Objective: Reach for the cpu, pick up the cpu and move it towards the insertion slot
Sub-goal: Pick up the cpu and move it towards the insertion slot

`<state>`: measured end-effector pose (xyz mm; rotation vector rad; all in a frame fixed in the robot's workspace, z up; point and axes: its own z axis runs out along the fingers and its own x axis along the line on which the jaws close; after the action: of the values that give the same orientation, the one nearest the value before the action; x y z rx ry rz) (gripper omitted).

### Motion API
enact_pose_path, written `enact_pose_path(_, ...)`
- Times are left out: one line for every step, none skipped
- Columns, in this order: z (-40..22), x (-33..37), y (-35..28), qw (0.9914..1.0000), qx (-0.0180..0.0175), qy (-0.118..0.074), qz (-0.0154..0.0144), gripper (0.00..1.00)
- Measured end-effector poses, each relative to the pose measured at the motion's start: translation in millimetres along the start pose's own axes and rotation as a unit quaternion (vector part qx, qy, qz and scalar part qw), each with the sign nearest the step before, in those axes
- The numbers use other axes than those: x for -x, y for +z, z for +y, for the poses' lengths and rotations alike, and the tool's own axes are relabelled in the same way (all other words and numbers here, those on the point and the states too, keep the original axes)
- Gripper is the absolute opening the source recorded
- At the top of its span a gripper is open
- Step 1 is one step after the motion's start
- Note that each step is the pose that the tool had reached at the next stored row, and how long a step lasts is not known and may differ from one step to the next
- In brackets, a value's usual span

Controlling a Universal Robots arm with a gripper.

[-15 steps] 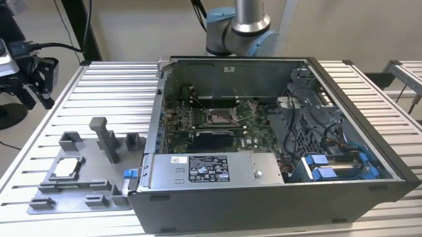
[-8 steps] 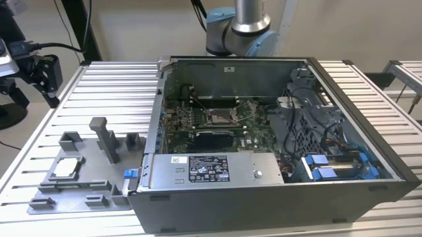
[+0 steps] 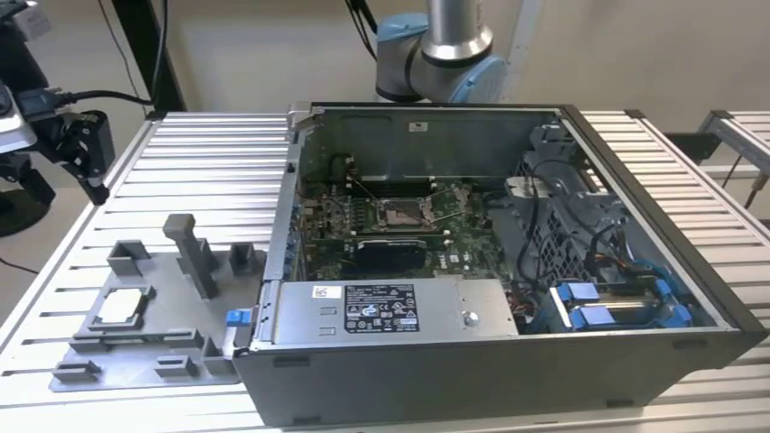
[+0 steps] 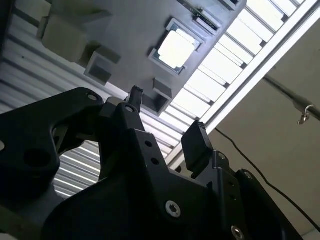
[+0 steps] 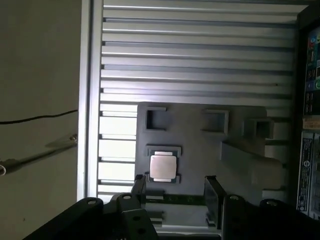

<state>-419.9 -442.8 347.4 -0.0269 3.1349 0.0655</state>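
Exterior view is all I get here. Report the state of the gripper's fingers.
Observer: In the second wrist view the gripper is open, with nothing between its fingers.
Operator: Tell me how it stands to the cpu.
Observer: In that same view the cpu lies well apart from the fingertips, with no contact.
Operator: Say whether it is lined up.
Observer: In the first wrist view the cpu sits in the gap between the two fingers, closer to one than to the other.
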Motion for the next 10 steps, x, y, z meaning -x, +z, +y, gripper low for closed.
enact_pose_path(-0.1, -0.1, 1.5, 1.0, 0.0, 0.0, 0.0001, 0.0)
enact_pose_path(-0.2, -0.3, 3.5, 1.0, 0.0, 0.0, 0.0, 0.0)
enact_pose_path(-0.2, -0.4, 5.4, 1.0, 0.0, 0.0, 0.0, 0.0)
enact_pose_path(-0.1, -0.8, 6.8, 1.0, 0.0005, 0.0, -0.0012, 0.0)
enact_pose_path(-0.1, -0.8, 7.8, 1.0, 0.0017, 0.0, -0.0016, 0.0)
enact_pose_path(-0.1, -0.9, 7.8, 0.99999, 0.0037, 0.0, -0.0019, 0.0)
enact_pose_path(-0.1, -0.8, 7.9, 0.99999, 0.0042, 0.0, -0.0021, 0.0)
enact_pose_path(-0.1, -0.8, 7.9, 0.99999, 0.0046, 0.0, -0.002, 0.0)
enact_pose_path(0.0, -0.8, 9.4, 0.99999, 0.0046, 0.0, -0.0024, 0.0)
enact_pose_path(0.2, -0.8, 11.1, 0.99999, 0.0043, 0.0, -0.0026, 0.0)
